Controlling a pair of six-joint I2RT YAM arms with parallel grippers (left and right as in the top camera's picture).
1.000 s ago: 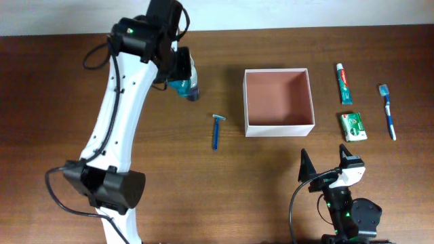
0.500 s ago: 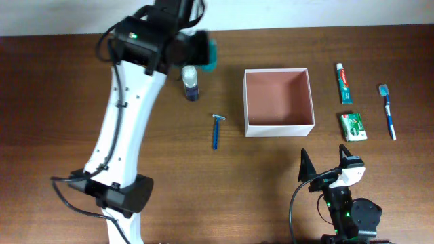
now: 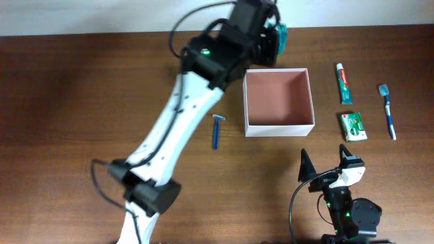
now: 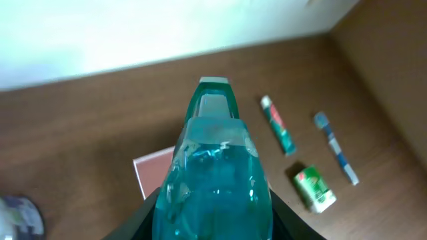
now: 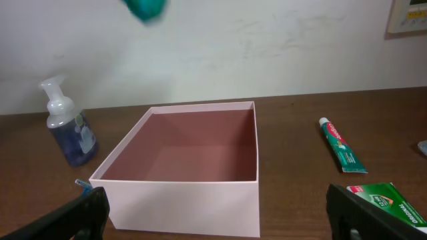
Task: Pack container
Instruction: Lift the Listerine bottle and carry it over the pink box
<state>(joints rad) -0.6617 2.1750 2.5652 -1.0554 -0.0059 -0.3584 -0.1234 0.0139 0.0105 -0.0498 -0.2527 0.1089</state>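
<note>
Left gripper (image 3: pixel 271 39) clamps a teal bottle (image 4: pixel 213 180) up in the air near the container's (image 3: pixel 279 128) far-left corner. Right gripper (image 3: pixel 327 165) sits low, jaws spread wide.

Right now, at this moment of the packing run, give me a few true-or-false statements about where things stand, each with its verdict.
1. The container has nothing inside it. True.
2. The razor lies inside the container. False: the razor lies outside, to the container's left.
3. The left jaws hold a teal bottle. True.
4. The right jaws are shut on the toothbrush. False: they stand open and empty, and the toothbrush lies to the right of the container.
5. The toothpaste tube lies to the right of the container. True.
</note>
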